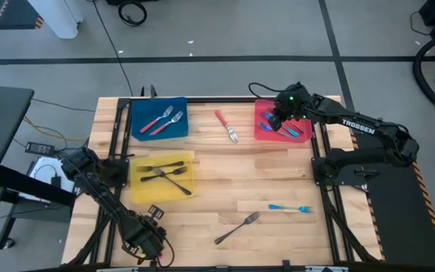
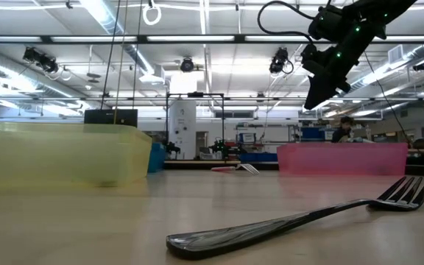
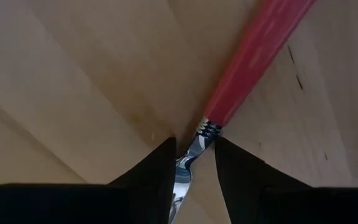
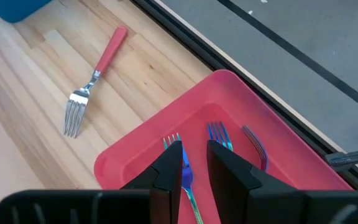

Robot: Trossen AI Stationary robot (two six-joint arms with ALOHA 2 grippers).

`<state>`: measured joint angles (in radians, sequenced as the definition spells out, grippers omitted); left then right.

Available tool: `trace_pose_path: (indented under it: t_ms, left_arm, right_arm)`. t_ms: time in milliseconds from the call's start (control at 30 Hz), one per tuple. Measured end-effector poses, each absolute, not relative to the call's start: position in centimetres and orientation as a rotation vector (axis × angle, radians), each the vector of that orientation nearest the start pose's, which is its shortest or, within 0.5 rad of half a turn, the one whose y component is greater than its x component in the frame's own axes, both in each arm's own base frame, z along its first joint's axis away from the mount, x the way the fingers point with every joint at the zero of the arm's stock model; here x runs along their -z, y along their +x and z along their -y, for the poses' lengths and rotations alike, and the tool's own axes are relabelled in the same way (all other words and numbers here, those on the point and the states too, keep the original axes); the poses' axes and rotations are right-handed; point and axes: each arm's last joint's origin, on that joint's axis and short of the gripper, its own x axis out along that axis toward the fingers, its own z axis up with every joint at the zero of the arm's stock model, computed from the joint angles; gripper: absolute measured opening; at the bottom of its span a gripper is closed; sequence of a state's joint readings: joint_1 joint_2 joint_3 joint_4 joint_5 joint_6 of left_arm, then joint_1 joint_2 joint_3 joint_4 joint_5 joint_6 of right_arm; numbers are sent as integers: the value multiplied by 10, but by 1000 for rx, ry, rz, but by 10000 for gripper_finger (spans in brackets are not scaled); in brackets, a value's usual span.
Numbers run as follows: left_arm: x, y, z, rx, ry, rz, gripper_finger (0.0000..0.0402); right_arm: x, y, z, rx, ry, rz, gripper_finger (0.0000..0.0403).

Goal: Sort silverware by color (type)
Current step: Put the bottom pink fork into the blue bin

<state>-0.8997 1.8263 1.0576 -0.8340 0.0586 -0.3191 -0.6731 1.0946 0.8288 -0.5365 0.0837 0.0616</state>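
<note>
My right gripper point(image 1: 280, 123) hangs above the red tray point(image 1: 263, 136), narrowly open and empty. It also shows in the low view point(image 2: 311, 103) and in its wrist view point(image 4: 194, 152). Several blue forks point(image 4: 219, 134) lie in the tray below it. My left gripper point(image 1: 146, 243) sits low at the table's near left corner. In its wrist view point(image 3: 194, 149) its fingers stand slightly apart on either side of the silver neck of a red-handled fork point(image 3: 253, 56), which lies on the wood. Loose on the table lie a red-handled fork point(image 1: 227, 126), a dark fork point(image 1: 238, 227) and a blue fork point(image 1: 289, 208). My left gripper has the red-handled fork's silver neck point(image 3: 199, 142) between its two fingers, which come from above. I cannot tell whether they touch it. The handle runs away from the fingers along the table.
A blue tray point(image 1: 138, 109) at the far left holds two red-handled forks point(image 1: 161, 121). A yellow tray point(image 1: 138, 193) nearer holds several dark forks point(image 1: 165, 175). Black rails run along the table's left, right and far edges. The middle of the table is bare wood.
</note>
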Motion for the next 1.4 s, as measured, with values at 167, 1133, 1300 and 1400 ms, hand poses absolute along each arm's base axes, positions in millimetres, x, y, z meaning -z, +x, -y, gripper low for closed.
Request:
trace_pose_path:
  t_ms: [167,1133,1300,1400]
  left_arm:
    - [-134,188,236,500,455,-1567,96]
    - [-191,231,236,135,129,-1468,5]
    - [-219,231,208,54,95,-1463,5]
    - [-236,233,184,22,83,-1456,5]
  right_arm:
    - [-262,169,138,742,299,-762,82]
    - [-262,169,138,746,308,-762,82]
    - [-262,169,138,736,285,-770,82]
    - [-262,169,138,735,284,-771,82]
